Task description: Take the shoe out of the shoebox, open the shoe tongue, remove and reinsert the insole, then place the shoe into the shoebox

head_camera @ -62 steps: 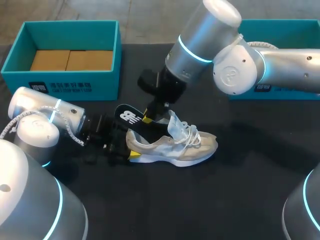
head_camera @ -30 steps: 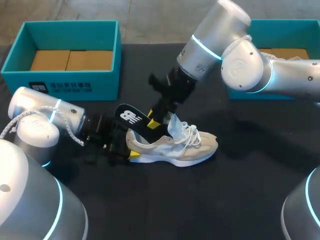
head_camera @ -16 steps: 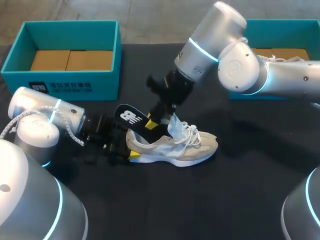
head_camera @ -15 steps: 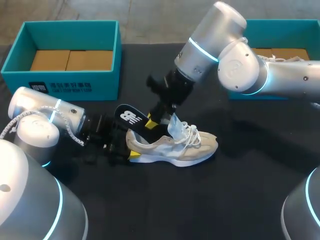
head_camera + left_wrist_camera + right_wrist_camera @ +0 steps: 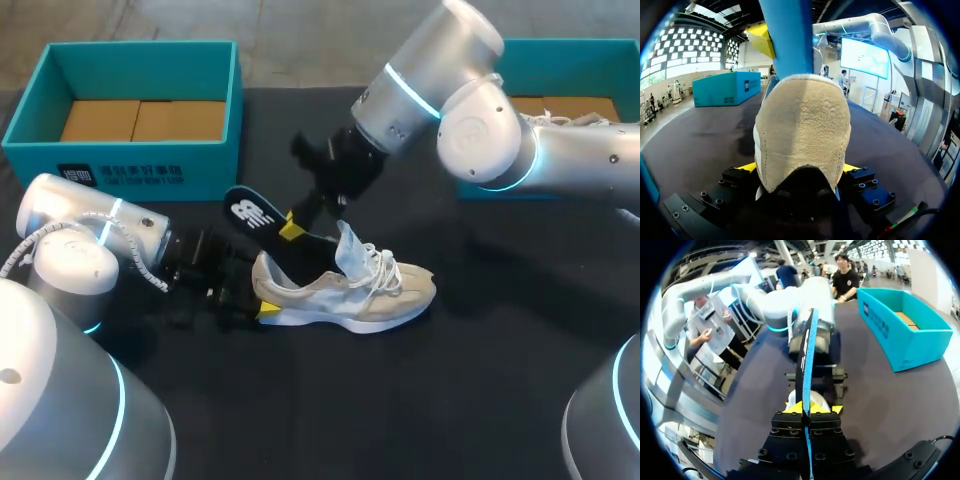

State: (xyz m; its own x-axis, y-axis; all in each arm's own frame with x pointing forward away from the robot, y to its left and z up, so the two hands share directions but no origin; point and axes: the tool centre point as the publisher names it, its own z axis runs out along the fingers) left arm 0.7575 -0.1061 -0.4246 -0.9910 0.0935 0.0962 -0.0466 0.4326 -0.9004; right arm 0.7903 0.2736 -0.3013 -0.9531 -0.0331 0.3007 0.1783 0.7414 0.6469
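Counter (image 5: 480,380): black, and it carried two boxes and the shoe.
Left box (image 5: 130,170): teal and open, at the far left. A flat cardboard insert (image 5: 140,120) lay on its floor.
Right box (image 5: 580,62): teal and open, at the far right, largely hidden behind the right arm (image 5: 540,140). Cardboard (image 5: 560,105) showed inside.
Shoe (image 5: 350,295): beige with white laces, out of both boxes. It stood on its sole on the counter between them, toe to the right and heel toward the left arm (image 5: 90,240). Its tongue (image 5: 352,250) stood up.
Insole (image 5: 262,222): dark on top, blue beneath, tilted over the shoe's heel. One end hung free in the air toward the left box. The other sloped down to the shoe's opening behind the tongue; it was inside.
Left jaws: low on the counter, clamped on the shoe's heel with a yellow tip at each side.
Right jaws: above the shoe's opening, pinched narrow on the insole, which stood edgewise between the tips.
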